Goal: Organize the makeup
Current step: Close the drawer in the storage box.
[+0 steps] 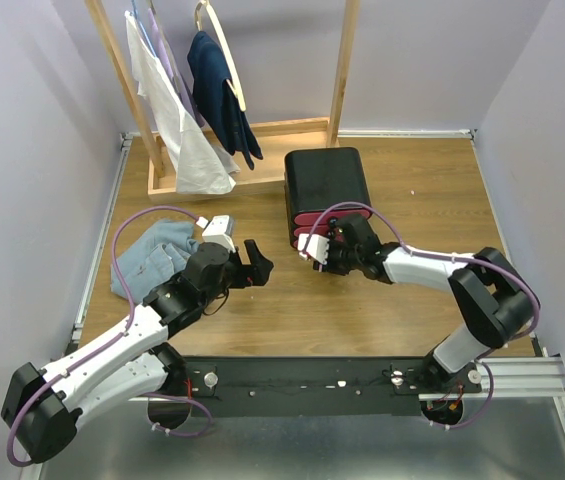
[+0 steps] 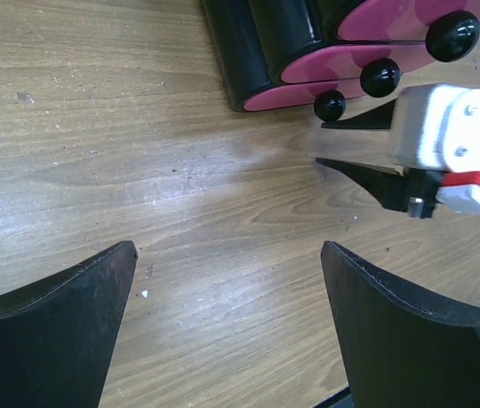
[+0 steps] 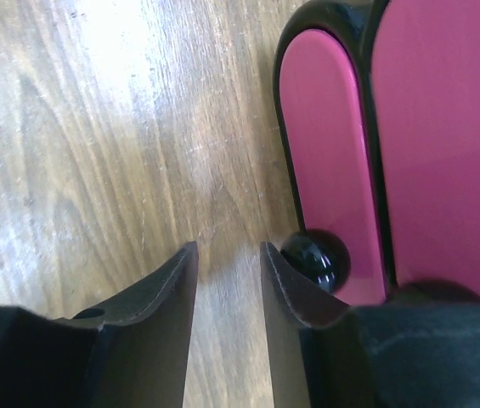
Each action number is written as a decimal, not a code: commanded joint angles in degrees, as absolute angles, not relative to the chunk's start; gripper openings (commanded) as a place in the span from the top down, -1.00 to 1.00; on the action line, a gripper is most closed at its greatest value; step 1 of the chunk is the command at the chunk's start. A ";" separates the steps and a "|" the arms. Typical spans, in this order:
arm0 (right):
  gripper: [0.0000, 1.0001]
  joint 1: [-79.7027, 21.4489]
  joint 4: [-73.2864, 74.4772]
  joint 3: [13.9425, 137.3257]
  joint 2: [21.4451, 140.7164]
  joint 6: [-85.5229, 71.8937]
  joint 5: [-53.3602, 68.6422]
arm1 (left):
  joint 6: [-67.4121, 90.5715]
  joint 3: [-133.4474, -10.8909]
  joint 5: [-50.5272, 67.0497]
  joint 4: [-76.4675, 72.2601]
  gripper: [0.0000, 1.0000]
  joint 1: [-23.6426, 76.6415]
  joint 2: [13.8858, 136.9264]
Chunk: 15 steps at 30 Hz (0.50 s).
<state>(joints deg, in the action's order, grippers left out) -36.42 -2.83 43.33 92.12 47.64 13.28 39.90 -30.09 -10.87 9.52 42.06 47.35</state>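
Looked like the drawer-opening step: right gripper (image 3: 229,255) low at the black box (image 1: 325,175), narrowly parted, pinching nothing, the bottom knob (image 3: 312,255) just outside one finger. Saw no makeup in any view — perhaps hidden in the drawers. Called next for a small sideways shift to bracket that knob, then a pull toward the near edge. Held the left gripper (image 2: 227,255) spread wide over the desk (image 2: 138,170); had open room there, the blue cloth (image 1: 157,255) off to its left.

arms (image 1: 112,352) — white shells, black joints | cables (image 1: 113,262) — purple | tool fingers (image 2: 53,331) black
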 commanded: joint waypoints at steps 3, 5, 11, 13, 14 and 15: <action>0.04 -36.04 10.24 46.05 83.86 49.57 18.18 | 39.37 -29.79 -12.22 10.63 -0.97 41.75 45.97; 0.01 -36.04 13.34 46.23 80.71 49.48 19.42 | 39.20 -29.88 -12.57 11.16 -0.97 41.66 45.44; -0.02 -33.67 23.37 47.10 72.17 48.17 25.83 | 38.41 -30.93 -14.67 15.28 -0.97 41.57 43.34; -0.02 -29.55 24.96 47.37 69.02 46.59 28.99 | 37.80 -31.37 -15.38 17.13 -0.97 41.40 42.63; -0.02 -28.05 25.05 47.46 68.12 45.10 29.61 | 37.53 -31.99 -16.42 19.14 -0.98 41.22 41.93; -0.02 -25.17 24.87 47.37 66.98 44.39 30.14 | 37.18 -32.34 -17.13 20.29 -0.97 41.13 41.58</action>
